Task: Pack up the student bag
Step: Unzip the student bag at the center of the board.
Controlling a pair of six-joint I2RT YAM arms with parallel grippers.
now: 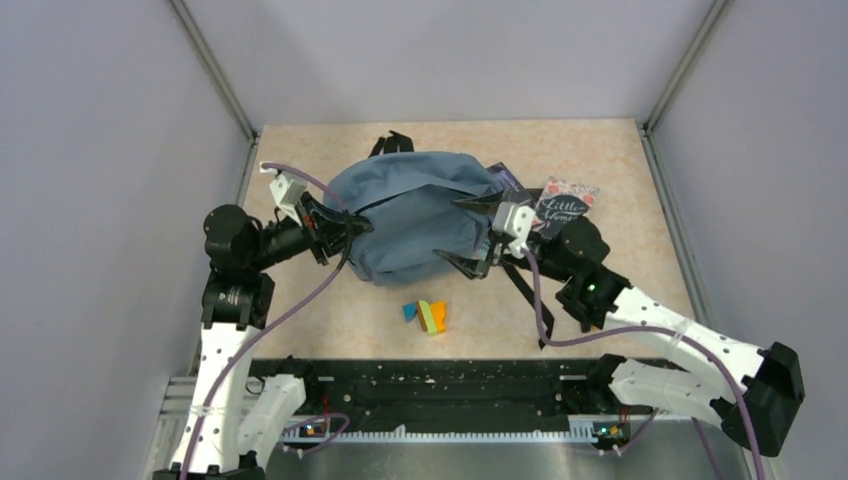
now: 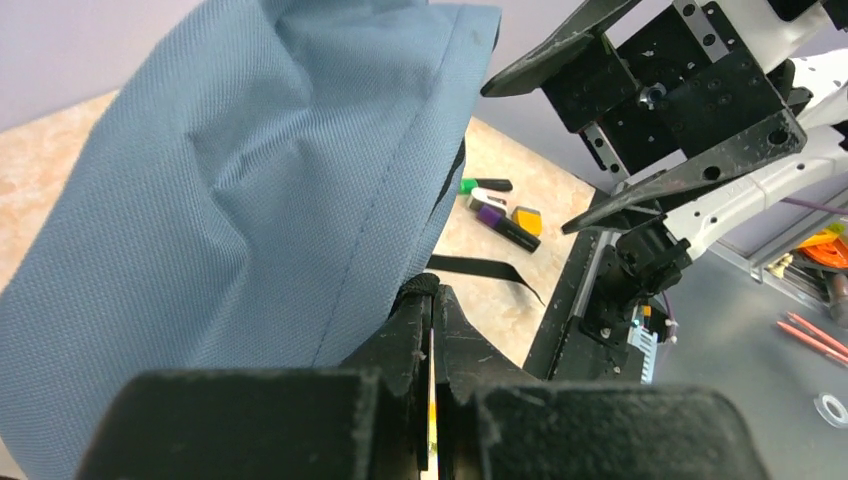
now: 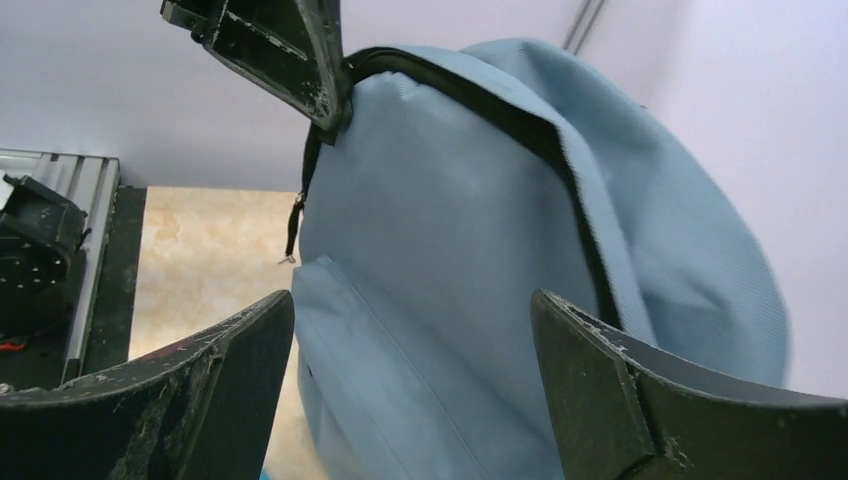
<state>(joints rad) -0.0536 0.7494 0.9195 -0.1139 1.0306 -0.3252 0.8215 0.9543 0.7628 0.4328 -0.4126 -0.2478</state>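
the student bag (image 1: pixel 415 215) sits slumped and rounded on the table (image 1: pixel 480 340), toward 12 o'clock from the table's middle, with its black straps (image 1: pixel 392 143) poking out at its far edge. in the right wrist view a black zipper band runs over the top of it with a pull hanging down. i cannot tell from any view whether the mouth is open, or what is inside.

the left pincer (image 1: pixel 352 230) has its fingers pressed together on the bag's edge at 9 o'clock, pinching the fabric by the zipper seam and holding that side up. the right pincer (image 1: pixel 452 232) is spread wide at the bag's 3 o'clock side. its two fingers stand apart with blue cloth between them and grip nothing.

outward from there, a book with "little women" on its cover (image 1: pixel 565 205) lies flat on the table at about 2 o'clock from the bag. a darker book (image 1: pixel 510 180) lies beside it, partly tucked against the bag. at 6 o'clock, well apart from the bag, lies a small cluster of coloured stationery pieces (image 1: pixel 428 315) in blue, green and orange.

judging by this, the packing looks early. both books and the coloured bits are outside, so every visible item is left to go in. what seems to be in hand is readying the bag itself: one side is held, and the other is about to be taken so the opening can be spread. loading and zipping come after.
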